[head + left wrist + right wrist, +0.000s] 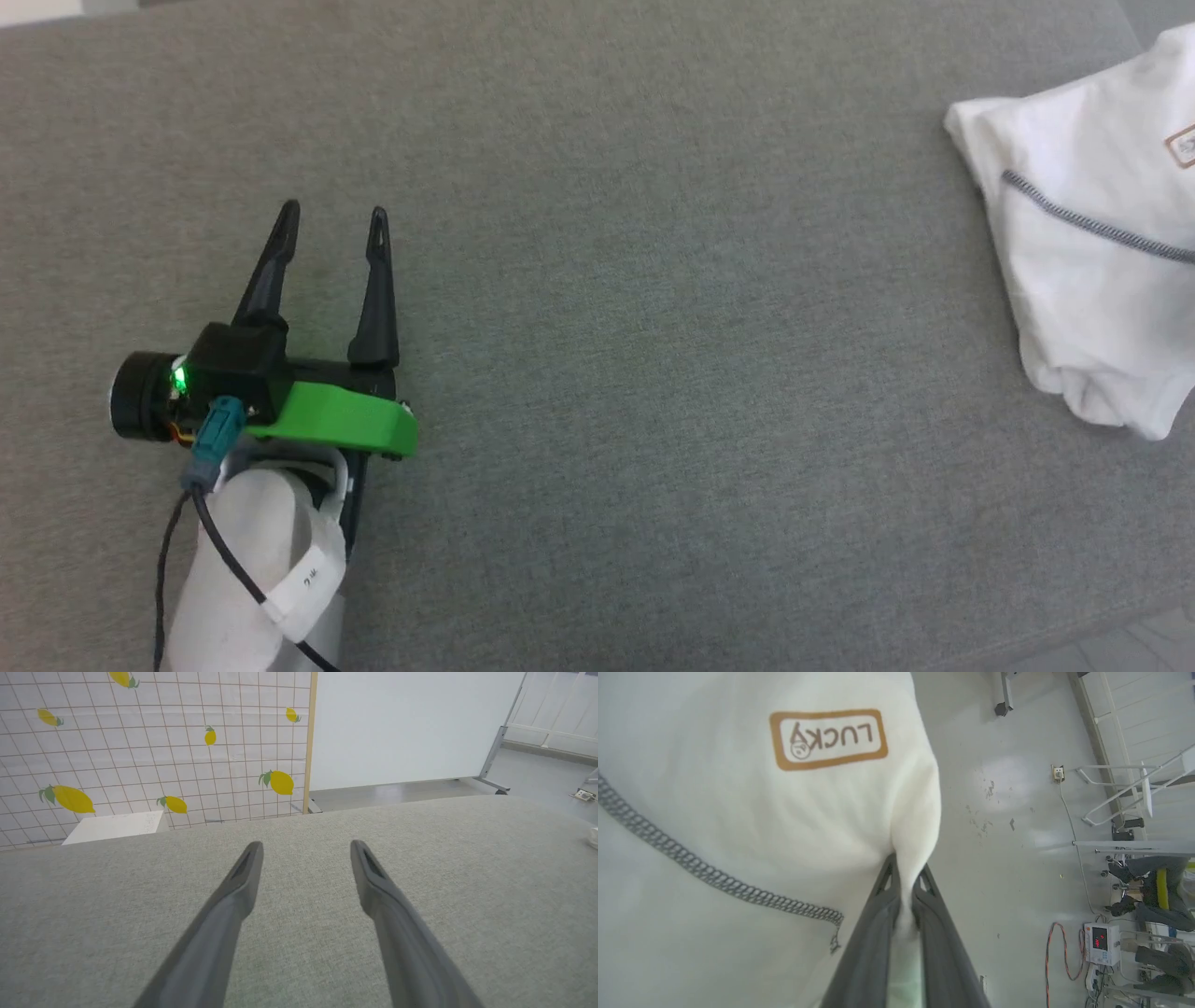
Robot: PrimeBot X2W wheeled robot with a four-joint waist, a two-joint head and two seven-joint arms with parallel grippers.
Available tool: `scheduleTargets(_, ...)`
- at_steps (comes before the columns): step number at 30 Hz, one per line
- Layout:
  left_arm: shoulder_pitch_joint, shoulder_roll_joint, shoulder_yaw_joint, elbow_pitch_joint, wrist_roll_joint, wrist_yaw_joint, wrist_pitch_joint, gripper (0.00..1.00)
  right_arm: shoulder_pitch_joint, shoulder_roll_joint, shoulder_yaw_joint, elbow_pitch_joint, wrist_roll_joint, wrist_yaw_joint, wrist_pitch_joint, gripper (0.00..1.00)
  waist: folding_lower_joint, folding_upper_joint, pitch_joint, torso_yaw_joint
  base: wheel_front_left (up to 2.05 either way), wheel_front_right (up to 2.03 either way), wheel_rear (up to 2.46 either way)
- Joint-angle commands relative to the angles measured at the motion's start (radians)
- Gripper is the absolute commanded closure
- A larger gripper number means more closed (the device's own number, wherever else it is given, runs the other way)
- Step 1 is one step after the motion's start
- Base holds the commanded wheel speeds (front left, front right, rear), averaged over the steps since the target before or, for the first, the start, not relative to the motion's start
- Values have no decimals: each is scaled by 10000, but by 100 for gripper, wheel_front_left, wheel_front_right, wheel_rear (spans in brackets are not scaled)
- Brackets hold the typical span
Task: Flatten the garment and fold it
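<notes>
Status: late, flattening done, shirt folded.

Garment (1092, 280): white shirt, folded into a compact packet at the far right of the grey desk (653, 327) in the head view, partly cut off by the picture's edge. Fabric is doubled over on itself. One line of grey stitching (1083, 222) runs across it and a small brown-framed patch (1184, 147) sits near the edge. No sleeve or hem is laid out that I can make out.

Right tool (906, 865): closed on a pinch of the garment (738, 826), with white cloth squeezed up between the two fingers. The patch (828, 739) and stitching (714, 882) are close in front of it. Floor (1008, 812) shows just beyond the pinched edge, so the gripped part is likely at or over the desk's side.

Left tool (333, 210): jaws wide apart and holding nothing, low over bare desk at the left, well apart from the garment. The left wrist view shows the same (306, 843).

Left to do, by my reading: let go of the folded shirt at the right, then draw the arms back
</notes>
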Motion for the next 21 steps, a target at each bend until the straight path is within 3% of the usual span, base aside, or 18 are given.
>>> scheduleTargets(1,-227,163,-21,-110,159,-9,94,0,-308,205,-390,291,-202,-21,-234,100,-1,-1,736,-400,0,0,0)
scheduleTargets(5,-308,315,-39,-298,187,-17,318,0,-586,697,-1219,915,-711,-21,-819,100,-1,-1,897,-328,0,0,0)
scheduleTargets(6,-298,331,-43,-332,189,-8,345,0,-631,785,-1332,1033,-834,-21,-934,64,-1,-1,904,-312,0,0,0)
scheduleTargets(7,-275,350,-44,-366,194,10,378,0,-675,889,-1506,1200,-947,-21,-1045,0,-1,-1,896,-291,0,0,0)
scheduleTargets(14,55,262,-13,-242,80,208,258,0,-698,1404,-2491,1920,-1161,-21,-1878,0,-1,-1,141,-68,0,0,0)
scheduleTargets(21,913,-67,-44,608,-406,283,-82,0,203,1919,-2814,1854,-407,-21,-3066,0,-1,-1,-1933,462,0,0,0)
